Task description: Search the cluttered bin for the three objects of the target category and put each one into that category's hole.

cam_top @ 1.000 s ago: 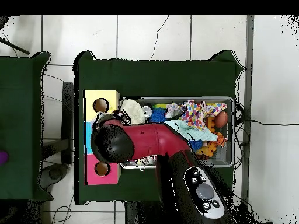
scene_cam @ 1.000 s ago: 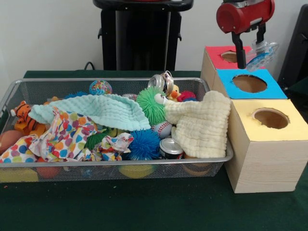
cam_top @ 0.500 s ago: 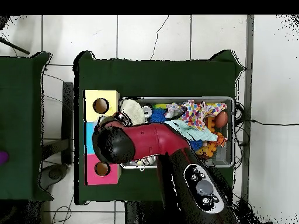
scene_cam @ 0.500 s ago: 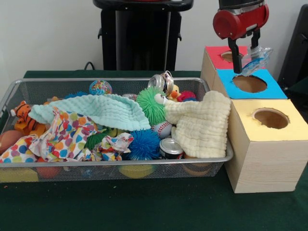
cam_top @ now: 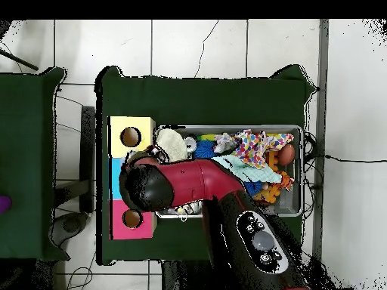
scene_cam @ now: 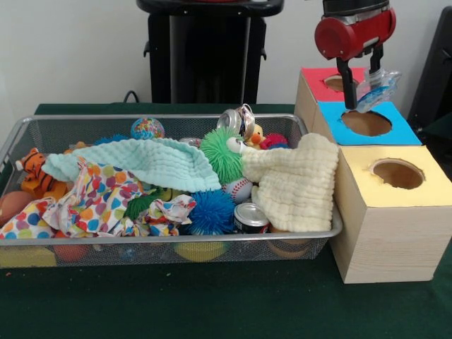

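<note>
Bin (scene_cam: 42, 131), big wire-mesh tray, heaped w/ soft cloths: mint waffle cloth (scene_cam: 152, 161), cream cloth (scene_cam: 296, 180) draped over its rim, polka-dot fabric (scene_cam: 99, 198); also spiky green ball (scene_cam: 220, 152), spiky blue ball (scene_cam: 212, 212), two metal cans. Beside it, wooden box (scene_cam: 381, 233) w/ round holes in red, blue, yellow tops. Gripper (scene_cam: 361, 90) hangs above blue hole (scene_cam: 366, 123), jaws open, one finger snagged on crinkly clear plastic bottle (scene_cam: 374, 88) w/ blue label. Vs. half a sec ago, gripper + bottle sit slightly further right, height about same.
</note>
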